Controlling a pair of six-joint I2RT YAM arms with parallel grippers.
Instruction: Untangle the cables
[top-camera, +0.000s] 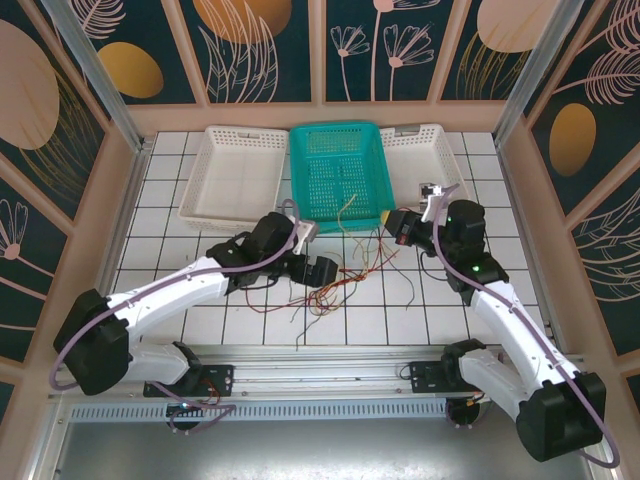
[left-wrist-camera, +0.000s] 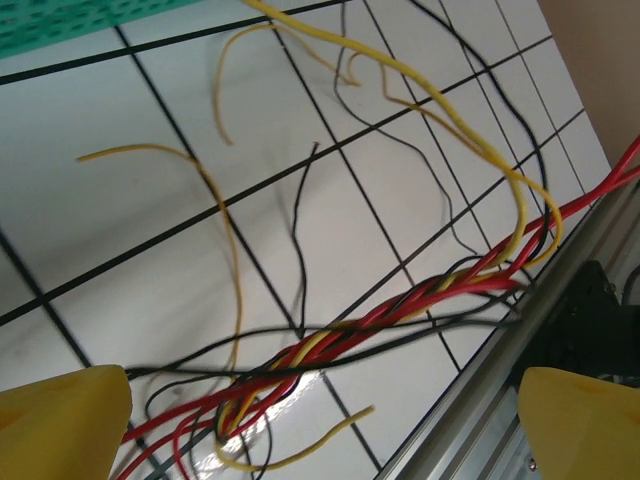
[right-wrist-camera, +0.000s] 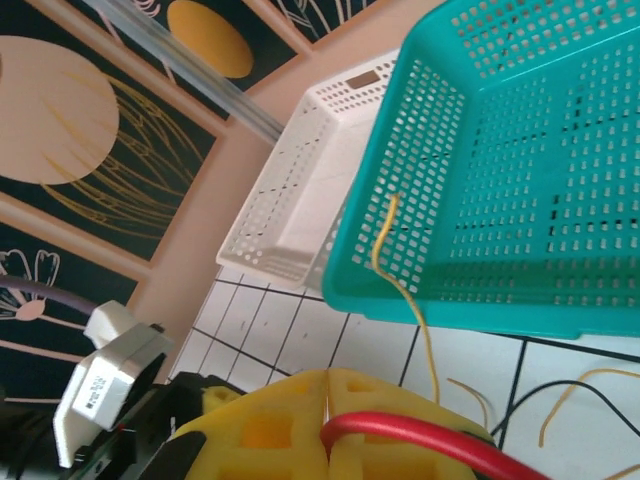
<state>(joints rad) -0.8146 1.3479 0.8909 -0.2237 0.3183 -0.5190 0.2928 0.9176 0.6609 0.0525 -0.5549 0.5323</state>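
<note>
With R hand (right-wrist-camera: 328, 415) clamped on red cable (right-wrist-camera: 425, 438), L hand (left-wrist-camera: 320, 430), jaws wide, should pinch one strand of twisted cables (left-wrist-camera: 400, 305) & pull away slowly.

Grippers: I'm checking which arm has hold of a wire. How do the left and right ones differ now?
The left gripper stands wide open and empty; the right gripper is shut on a red cable. The left hangs over the twisted bundle; the right sits by the teal basket. Both have yellow pads.
</note>
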